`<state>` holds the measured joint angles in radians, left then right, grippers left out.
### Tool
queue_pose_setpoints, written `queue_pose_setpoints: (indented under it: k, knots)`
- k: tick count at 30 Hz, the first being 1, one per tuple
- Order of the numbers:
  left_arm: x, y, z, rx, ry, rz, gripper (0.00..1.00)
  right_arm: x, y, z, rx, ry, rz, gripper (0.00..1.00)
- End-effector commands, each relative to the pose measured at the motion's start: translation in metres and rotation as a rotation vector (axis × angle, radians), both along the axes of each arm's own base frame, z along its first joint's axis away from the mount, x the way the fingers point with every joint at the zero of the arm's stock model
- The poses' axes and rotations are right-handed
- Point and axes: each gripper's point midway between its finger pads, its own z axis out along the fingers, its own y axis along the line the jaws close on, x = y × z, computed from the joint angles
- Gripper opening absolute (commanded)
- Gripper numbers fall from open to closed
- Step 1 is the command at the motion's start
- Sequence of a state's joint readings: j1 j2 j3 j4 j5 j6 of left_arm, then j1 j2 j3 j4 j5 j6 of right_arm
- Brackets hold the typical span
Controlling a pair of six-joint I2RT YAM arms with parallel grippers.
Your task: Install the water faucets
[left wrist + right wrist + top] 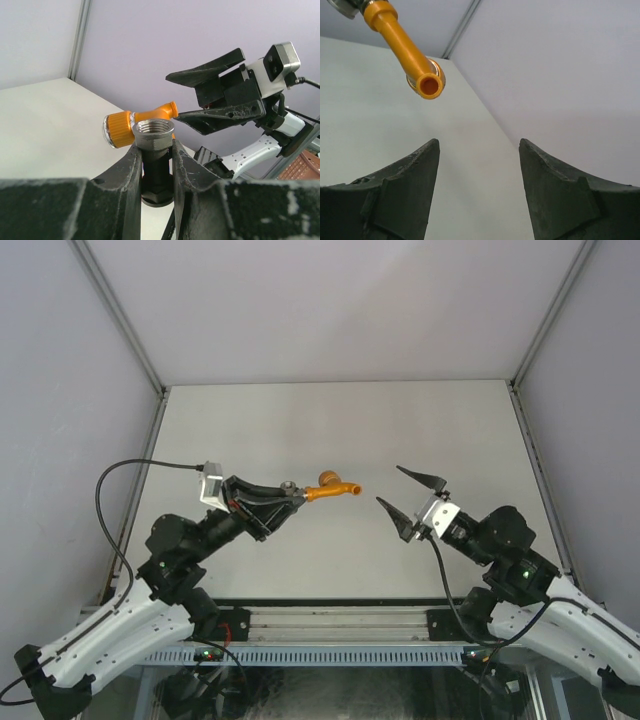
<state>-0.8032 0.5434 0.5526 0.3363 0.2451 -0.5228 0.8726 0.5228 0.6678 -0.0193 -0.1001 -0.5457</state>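
The water faucet hangs above the table: an orange tap body with an angled spout, joined to a grey threaded fitting (154,132). My left gripper (292,492) is shut on the fitting and on the dark stem below it. In the left wrist view the orange body (122,129) sits just behind the left gripper (155,146). My right gripper (388,484) stands open just right of the spout tip, apart from it. From the right wrist view the spout (405,47) points toward the camera, up and left of the empty right gripper (479,142).
The pale table (340,430) is boxed in by grey walls at the back and on both sides, with metal corner posts (120,315). The right arm's wrist (260,85) fills the right of the left wrist view.
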Motion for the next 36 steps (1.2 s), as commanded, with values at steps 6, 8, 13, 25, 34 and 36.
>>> queue_pose_setpoints:
  k: [6,8,13,25,34,36]
  knots:
    - [-0.007,0.014,0.039,-0.118,-0.045,0.025,0.0,0.001,-0.001,0.01,-0.081,-0.188,-0.055,0.64]
    - [-0.004,0.016,0.038,-0.125,-0.029,0.038,0.0,0.002,0.0,0.008,-0.113,-0.241,-0.075,0.64]
    - [0.0,0.014,0.037,-0.13,0.023,0.042,0.0,0.003,-0.002,0.012,-0.142,-0.34,-0.122,0.65]
    - [0.003,0.007,0.036,-0.151,0.127,0.011,0.0,-0.013,0.022,0.016,-0.207,-0.59,-0.015,0.71]
    - [-0.004,-0.01,0.034,-0.12,0.147,-0.087,0.0,-0.028,0.053,0.011,-0.144,-0.415,0.184,0.74]
    - [-0.009,-0.013,0.035,-0.115,0.127,-0.117,0.0,-0.034,0.06,0.013,-0.117,-0.33,0.251,0.73]
